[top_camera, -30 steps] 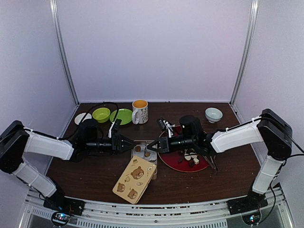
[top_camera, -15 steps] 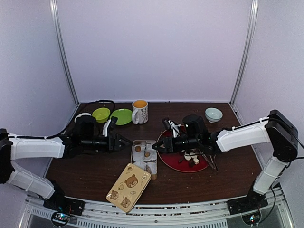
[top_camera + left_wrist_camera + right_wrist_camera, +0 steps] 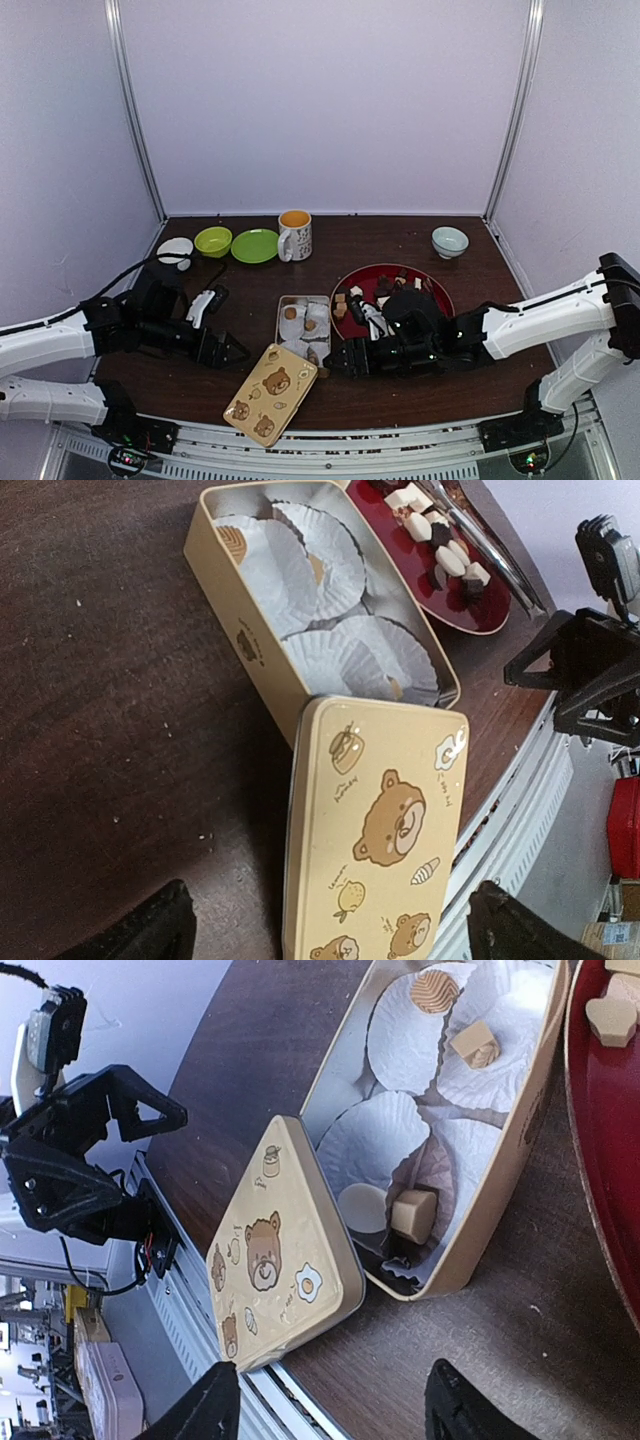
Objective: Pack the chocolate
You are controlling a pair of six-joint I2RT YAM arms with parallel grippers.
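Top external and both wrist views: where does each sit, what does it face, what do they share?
Top external: high behind the bases, looking down on the table; both arms show.
Left wrist: on the left arm, facing right across the lid and tin; own jaw tips at the bottom.
Right wrist: on the right arm, facing left over lid and tin; own jaw tips at the bottom.
Shared: both wrist views hold the lid, tin and the opposite arm's open jaws.

The cream metal tin [image 3: 279, 325] stands open above. Its bear-printed lid [image 3: 268, 393] blocks the near end, a red plate [image 3: 438, 290] of chocolate [image 3: 341, 300] the right.
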